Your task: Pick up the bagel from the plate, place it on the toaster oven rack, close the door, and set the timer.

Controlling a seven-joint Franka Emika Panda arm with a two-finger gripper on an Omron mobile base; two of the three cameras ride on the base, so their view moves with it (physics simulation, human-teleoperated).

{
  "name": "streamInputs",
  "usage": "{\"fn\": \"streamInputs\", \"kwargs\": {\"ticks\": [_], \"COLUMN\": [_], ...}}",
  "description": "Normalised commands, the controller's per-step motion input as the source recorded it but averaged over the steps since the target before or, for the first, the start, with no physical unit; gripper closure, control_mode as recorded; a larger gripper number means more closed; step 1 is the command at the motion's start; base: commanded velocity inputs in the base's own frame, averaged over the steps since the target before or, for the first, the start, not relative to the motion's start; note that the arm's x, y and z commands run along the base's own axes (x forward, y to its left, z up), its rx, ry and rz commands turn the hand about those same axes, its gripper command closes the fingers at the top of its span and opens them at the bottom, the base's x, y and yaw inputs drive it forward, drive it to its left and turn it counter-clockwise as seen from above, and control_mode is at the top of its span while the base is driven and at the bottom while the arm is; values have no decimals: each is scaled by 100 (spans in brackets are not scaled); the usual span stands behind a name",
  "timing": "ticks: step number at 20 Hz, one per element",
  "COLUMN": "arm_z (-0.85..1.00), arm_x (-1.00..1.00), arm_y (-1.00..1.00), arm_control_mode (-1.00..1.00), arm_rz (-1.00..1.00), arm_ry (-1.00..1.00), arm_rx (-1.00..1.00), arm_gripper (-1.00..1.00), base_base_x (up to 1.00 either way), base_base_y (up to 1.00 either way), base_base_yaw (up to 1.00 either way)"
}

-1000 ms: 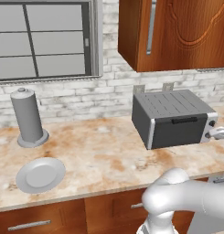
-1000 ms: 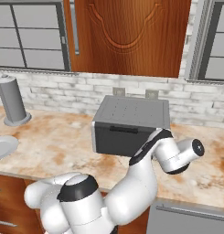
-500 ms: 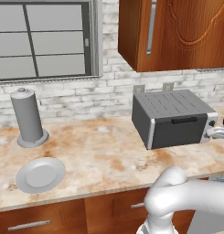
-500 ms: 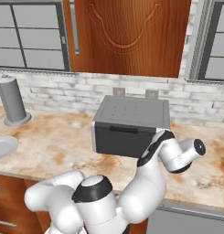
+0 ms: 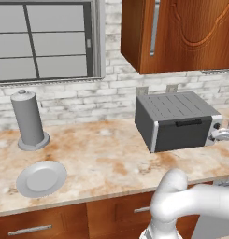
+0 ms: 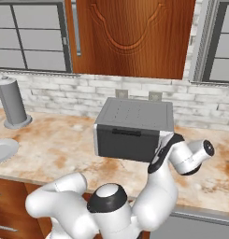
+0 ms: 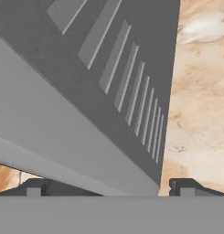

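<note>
No visible shift; one plate (image 5: 41, 179), empty.

No legible text, label, brand, number or sign is appearing on any surface in these views.

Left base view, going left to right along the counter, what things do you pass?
Canister → plate → toaster oven. The canister stands further back than the plate, and its middle lies slightly more to the left.
</note>
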Motion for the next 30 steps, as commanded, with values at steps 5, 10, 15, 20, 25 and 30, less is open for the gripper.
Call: {"fn": "streamInputs", "kwargs": {"ticks": [5,10,15,20,25,30], "arm_z": [-23,-14,-16,-22,-25,-28], "arm_x": [16,14,15,23,28,17], "arm_y": [-10,-34,-56,-70,-82,-83], "arm_control_mode": [-100,-100,-100,-100,-100,-100], "arm_rz": [1,4,10,12,18,21], "arm_ry": [0,0,0,12,19,14], "arm_rx": [0,0,12,27,33,32], "arm_gripper": [100,100,100,100,100,100], "base_base_x": [0,0,0,0,0,0], "base_base_y": [0,0,0,0,0,0], "base_base_yaw": [0,0,0,0,0,0]}}
